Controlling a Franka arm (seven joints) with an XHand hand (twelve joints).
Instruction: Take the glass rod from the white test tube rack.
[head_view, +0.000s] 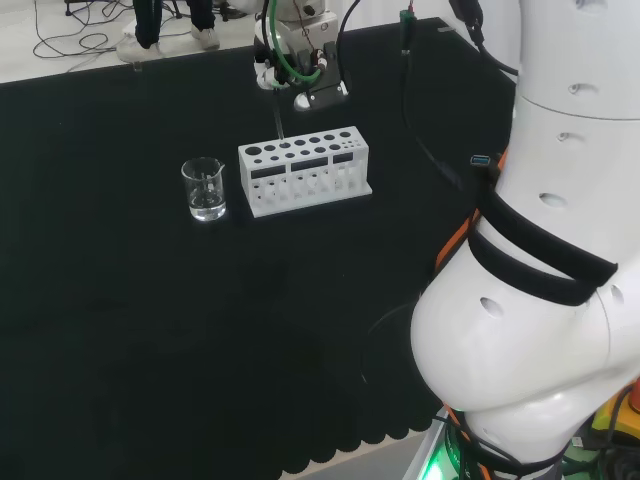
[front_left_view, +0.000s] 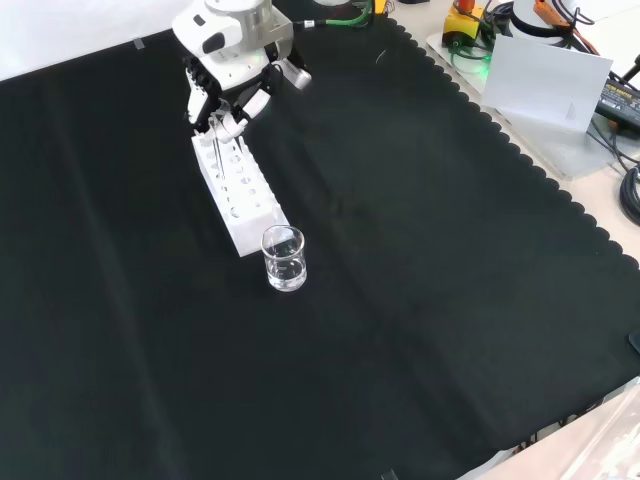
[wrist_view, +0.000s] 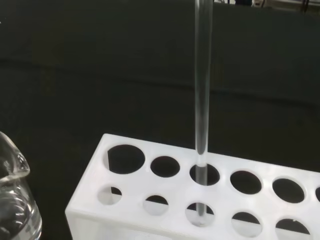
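I see a white test tube rack (head_view: 304, 168) on plain black cloth (head_view: 200, 330). The glass rod (wrist_view: 202, 100) and beaker (head_view: 204, 189) are clear. The hand (front_left_view: 232, 85) is black and white.

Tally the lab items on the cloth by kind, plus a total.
Rack: 1
Rod: 1, upright in a rack hole
Beaker: 1
Total: 3

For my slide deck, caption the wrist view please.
Glass rod standing upright in a hole of the white test tube rack.
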